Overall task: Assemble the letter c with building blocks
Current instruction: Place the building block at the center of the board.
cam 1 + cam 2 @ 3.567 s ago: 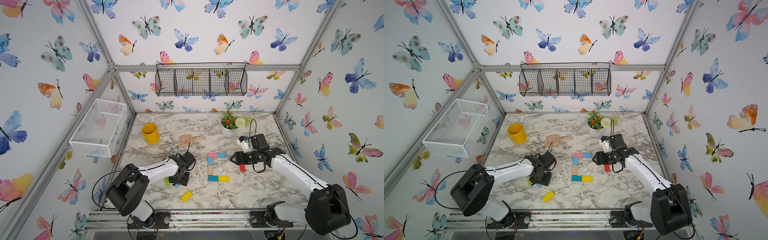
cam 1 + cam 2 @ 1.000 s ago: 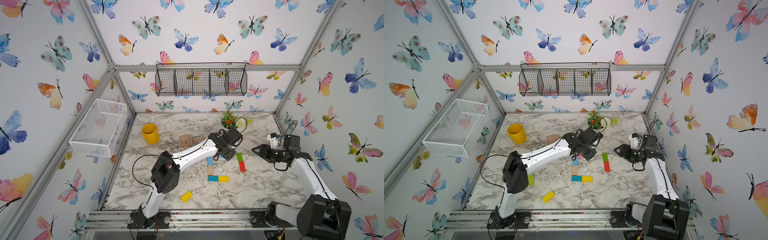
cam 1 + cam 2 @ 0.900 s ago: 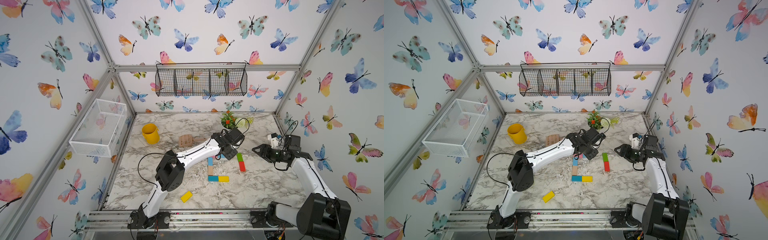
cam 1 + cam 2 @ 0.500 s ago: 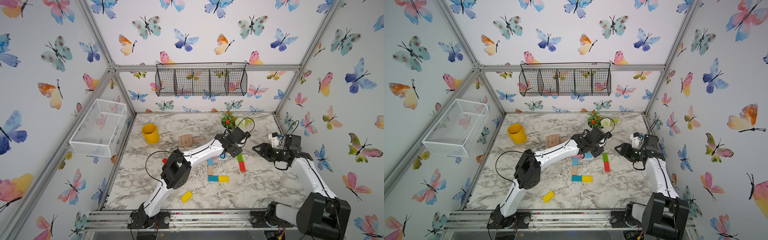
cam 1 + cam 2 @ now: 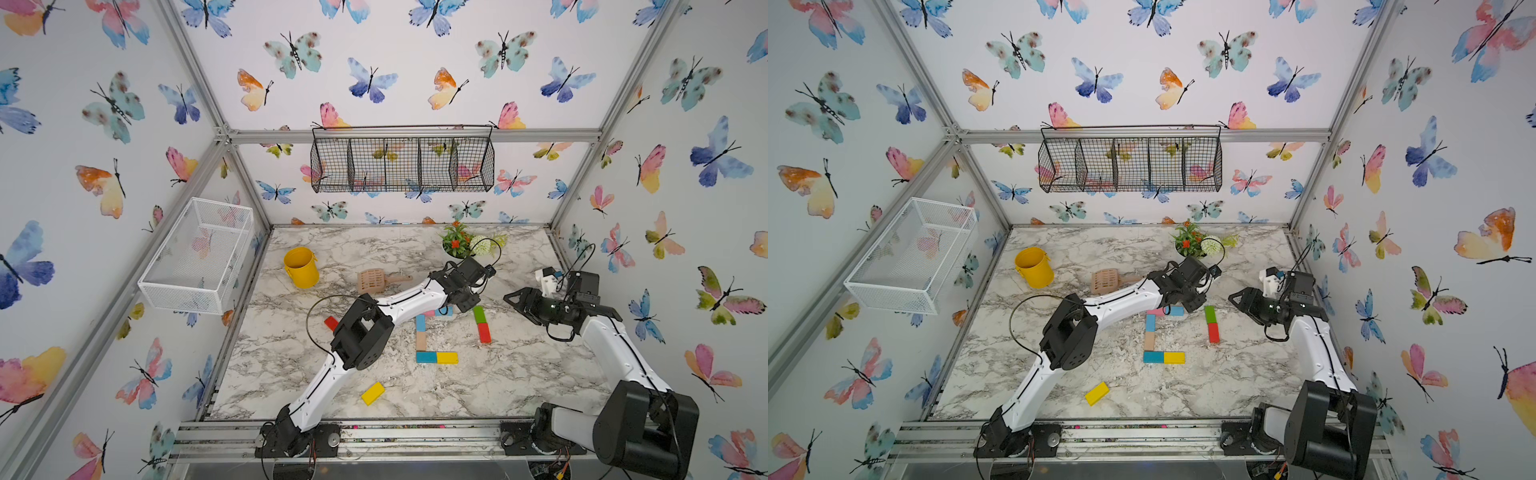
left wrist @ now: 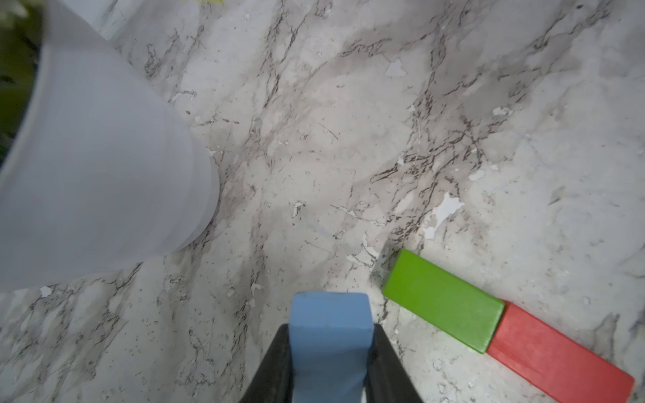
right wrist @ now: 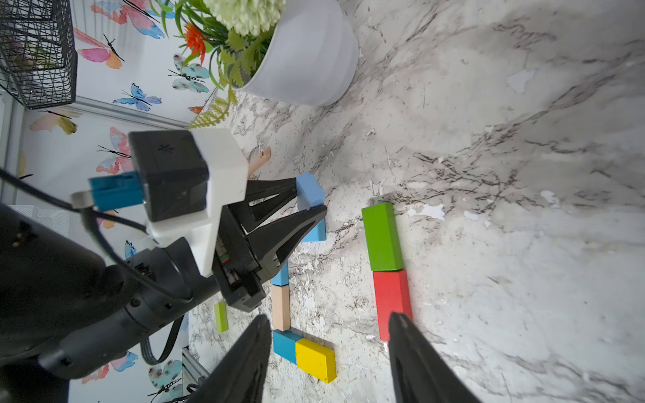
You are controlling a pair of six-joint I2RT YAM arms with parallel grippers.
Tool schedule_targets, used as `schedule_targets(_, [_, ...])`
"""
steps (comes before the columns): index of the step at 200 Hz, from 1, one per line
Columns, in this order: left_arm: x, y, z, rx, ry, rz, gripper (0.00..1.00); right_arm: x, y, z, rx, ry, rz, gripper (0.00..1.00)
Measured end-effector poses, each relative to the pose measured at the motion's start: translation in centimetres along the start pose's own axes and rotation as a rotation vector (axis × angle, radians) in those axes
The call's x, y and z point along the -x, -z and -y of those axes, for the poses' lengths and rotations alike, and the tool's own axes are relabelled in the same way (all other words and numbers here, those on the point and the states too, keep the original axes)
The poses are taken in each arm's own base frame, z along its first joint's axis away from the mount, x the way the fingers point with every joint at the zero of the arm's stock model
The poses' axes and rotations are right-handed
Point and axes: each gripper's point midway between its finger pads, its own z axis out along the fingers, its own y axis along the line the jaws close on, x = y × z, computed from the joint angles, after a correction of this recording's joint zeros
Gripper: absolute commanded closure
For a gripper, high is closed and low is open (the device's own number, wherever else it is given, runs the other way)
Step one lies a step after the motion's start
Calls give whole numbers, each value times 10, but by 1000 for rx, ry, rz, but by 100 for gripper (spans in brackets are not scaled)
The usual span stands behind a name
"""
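My left gripper (image 6: 330, 329) is shut on a light blue building block (image 6: 330, 335), which the right wrist view shows lifted (image 7: 309, 190) just above another light blue block (image 7: 316, 232) on the table. In a top view this gripper (image 5: 465, 305) hovers at the far end of a part-built shape: pink block (image 5: 1156, 311), blue block (image 5: 420, 321), tan block (image 5: 421, 340), teal block (image 5: 427, 357), yellow block (image 5: 447, 358). A green block (image 5: 478, 314) and a red block (image 5: 484, 332) lie end to end to its right. My right gripper (image 7: 330, 317) is open and empty, near the red block.
A loose yellow block (image 5: 372, 393) lies near the front, a red one (image 5: 331, 323) at the left. A yellow bucket (image 5: 301, 268), tan scoop (image 5: 374, 280) and white flower pot (image 6: 97, 174) stand at the back. Wire baskets (image 5: 199, 257) hang on the walls.
My left arm has stretched farther to the back right, carrying the light blue block toward the shape's far end. The right arm has moved off to the right, open.
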Motion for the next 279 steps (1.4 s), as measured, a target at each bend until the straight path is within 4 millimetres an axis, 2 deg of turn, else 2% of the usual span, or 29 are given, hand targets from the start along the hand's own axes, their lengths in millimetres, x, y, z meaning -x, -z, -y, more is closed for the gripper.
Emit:
schedule_targets(76, [0,-12,-15,-49,32,32,74,3,-12,10,-4,-24,-13,43])
schedule_targets(135, [-3,-18,-7,-96,7,33,71,1,-26,23,-1,-46,-40,44])
schedule_targets(194, [-3,-18,-2,-119,-11,36,58,1,-30,24,9,-50,-47,43])
schedule_targets(264, [-5,-25,2,-144,-22,35,58,1,-32,25,11,-49,-50,44])
schedule_targets(279, [-2,-24,1,-144,-13,45,60,1,-31,26,6,-40,-49,48])
